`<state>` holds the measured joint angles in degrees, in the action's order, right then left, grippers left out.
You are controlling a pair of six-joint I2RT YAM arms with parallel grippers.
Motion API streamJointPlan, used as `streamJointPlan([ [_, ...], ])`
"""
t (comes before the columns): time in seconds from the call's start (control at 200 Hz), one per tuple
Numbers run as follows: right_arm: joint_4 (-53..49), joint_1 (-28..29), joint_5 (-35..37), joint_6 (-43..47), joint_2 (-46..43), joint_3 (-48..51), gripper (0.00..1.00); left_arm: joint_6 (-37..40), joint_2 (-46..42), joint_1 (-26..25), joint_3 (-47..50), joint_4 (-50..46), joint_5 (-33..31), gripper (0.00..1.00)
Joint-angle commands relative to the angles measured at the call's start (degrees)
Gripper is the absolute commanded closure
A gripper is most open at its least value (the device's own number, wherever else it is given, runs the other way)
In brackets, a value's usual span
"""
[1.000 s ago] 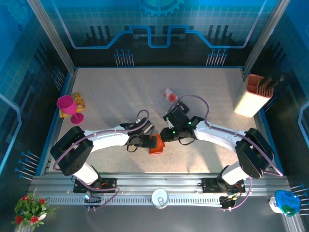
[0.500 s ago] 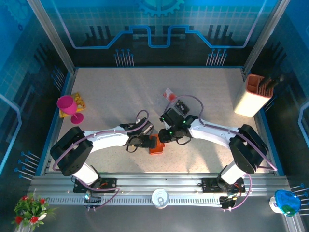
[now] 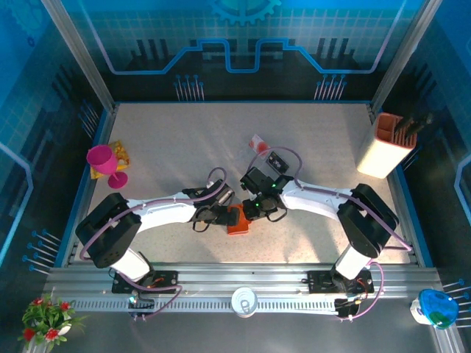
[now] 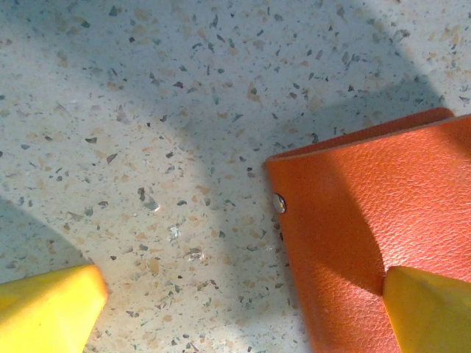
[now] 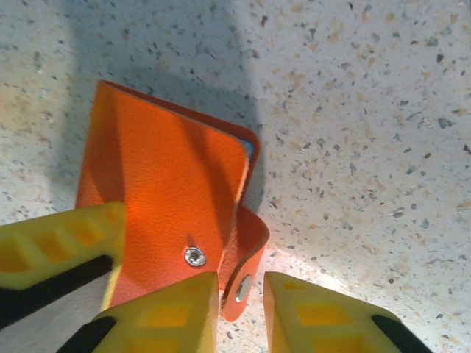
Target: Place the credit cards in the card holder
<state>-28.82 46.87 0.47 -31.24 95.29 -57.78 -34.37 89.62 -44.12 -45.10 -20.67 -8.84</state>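
The orange card holder (image 3: 237, 220) lies folded on the speckled table between my two grippers. My left gripper (image 4: 243, 290) is open wide, with one yellow fingertip (image 4: 430, 312) resting on the card holder (image 4: 383, 198) and the other on bare table. My right gripper (image 5: 241, 298) has its jaws narrowly apart around the curled snap tab (image 5: 246, 276) of the card holder (image 5: 162, 184). One pad touches the tab and a thin gap shows on the other side. A white credit card with a red blob (image 3: 259, 144) lies farther back.
A pink goblet (image 3: 103, 159) and a yellow item (image 3: 121, 154) stand at the left edge. A white and orange utensil holder (image 3: 385, 145) stands at the back right. A can (image 3: 243, 301) sits on the front rail.
My right arm has swung left and nearer to the card holder, and its jaws have narrowed around the tab. The left arm and the card holder have stayed put.
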Motion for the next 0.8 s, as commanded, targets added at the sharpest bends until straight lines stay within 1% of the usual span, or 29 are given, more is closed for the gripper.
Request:
streamJointPlan([
  [0.0,-1.7,0.5,1.1,0.5,1.2,-0.9,0.81,1.0,1.3,0.3,2.7,-4.6,-3.5,0.01],
  [0.125,-1.1,0.4,1.1,0.1,1.0,-0.5,0.92,1.0,1.3,0.3,2.8,-4.6,-3.5,0.01],
  [0.32,-0.2,-0.2,0.3,-0.4,-0.7,0.0,0.95,0.9,1.4,0.3,3.1,-4.3,-3.3,0.01],
  [0.41,0.7,-0.6,-0.5,-0.8,-1.8,0.5,1.00,0.9,1.5,0.3,3.2,-4.2,-3.3,0.01],
  [0.6,3.4,-0.9,-4.5,-1.9,-3.0,0.7,1.00,0.9,1.4,0.3,3.6,-3.8,-3.2,0.01],
  [0.795,6.6,-0.9,-7.9,-3.5,-1.1,0.6,1.00,0.9,1.5,0.3,3.9,-3.3,-3.1,0.01],
])
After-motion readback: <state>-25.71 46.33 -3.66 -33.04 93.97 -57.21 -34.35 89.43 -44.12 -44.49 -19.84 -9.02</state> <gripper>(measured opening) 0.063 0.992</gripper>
